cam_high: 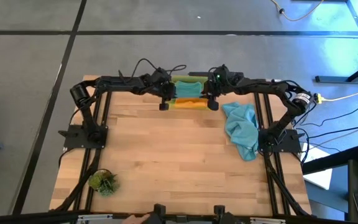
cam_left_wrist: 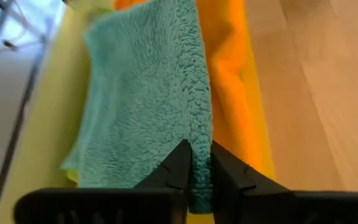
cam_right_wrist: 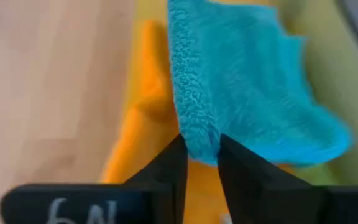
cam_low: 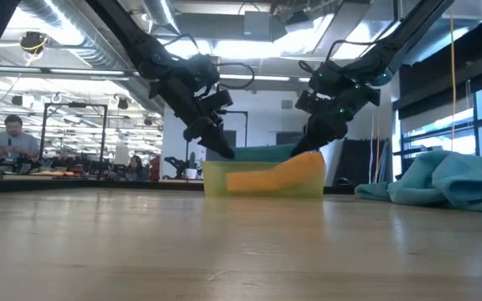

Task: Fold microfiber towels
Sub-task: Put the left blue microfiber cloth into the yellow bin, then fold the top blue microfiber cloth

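Note:
A yellow bin (cam_high: 180, 79) stands at the table's far middle. An orange towel (cam_high: 191, 103) hangs over its near wall and a green one (cam_high: 188, 78) lies at its far side. A folded teal towel (cam_high: 188, 89) lies on top, between my two grippers. My left gripper (cam_left_wrist: 201, 152) is shut on its left end and my right gripper (cam_right_wrist: 201, 146) on its right end. In the high view the left gripper (cam_high: 165, 104) and the right gripper (cam_high: 212, 104) flank the bin's near wall. A second teal towel (cam_high: 241, 127) lies crumpled at the right. My left gripper pinches the teal towel's near folded edge (cam_left_wrist: 199, 134) at its left end between the two fingertips. It comes slanting down from the table's left, fingers along the edge. The towel lies spread ahead on the orange towel and the bin. My right gripper pinches the same folded edge at its right end (cam_right_wrist: 194, 127) between the two fingertips. It comes slanting down from the table's right, fingers along the edge. The rest of the towel lies slack over the orange towel (cam_right_wrist: 145, 118) in the bin.
A small green plant tuft (cam_high: 102, 182) sits at the near left corner. The wooden table (cam_high: 166, 155) stretches bare between the bin and the near edge. People sit at desks in the room beyond, far off in the low view.

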`<state>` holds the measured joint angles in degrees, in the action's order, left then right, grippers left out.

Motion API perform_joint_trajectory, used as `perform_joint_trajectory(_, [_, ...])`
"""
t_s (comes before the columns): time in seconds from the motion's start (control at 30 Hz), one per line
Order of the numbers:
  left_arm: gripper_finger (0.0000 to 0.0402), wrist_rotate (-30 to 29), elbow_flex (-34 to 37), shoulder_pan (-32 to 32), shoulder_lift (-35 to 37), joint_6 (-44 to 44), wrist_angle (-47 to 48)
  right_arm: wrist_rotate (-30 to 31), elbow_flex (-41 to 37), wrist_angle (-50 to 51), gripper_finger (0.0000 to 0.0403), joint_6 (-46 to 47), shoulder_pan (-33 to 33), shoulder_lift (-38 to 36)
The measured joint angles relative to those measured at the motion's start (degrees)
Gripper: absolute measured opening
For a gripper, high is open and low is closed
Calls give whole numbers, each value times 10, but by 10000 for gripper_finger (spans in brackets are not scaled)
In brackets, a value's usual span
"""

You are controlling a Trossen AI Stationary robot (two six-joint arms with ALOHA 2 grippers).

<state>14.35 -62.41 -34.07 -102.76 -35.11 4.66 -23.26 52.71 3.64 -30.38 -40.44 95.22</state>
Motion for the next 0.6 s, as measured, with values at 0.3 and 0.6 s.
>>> perform_joint_trajectory(0.3, [93, -4, 0, 7, 5, 20, 61, 0, 0, 63, 151, 17, 32, -11])
perform_joint_trajectory(0.6, [121, -61, 0, 40, 91, 40, 73, 56, 0, 91, 170, 30, 63, -129])
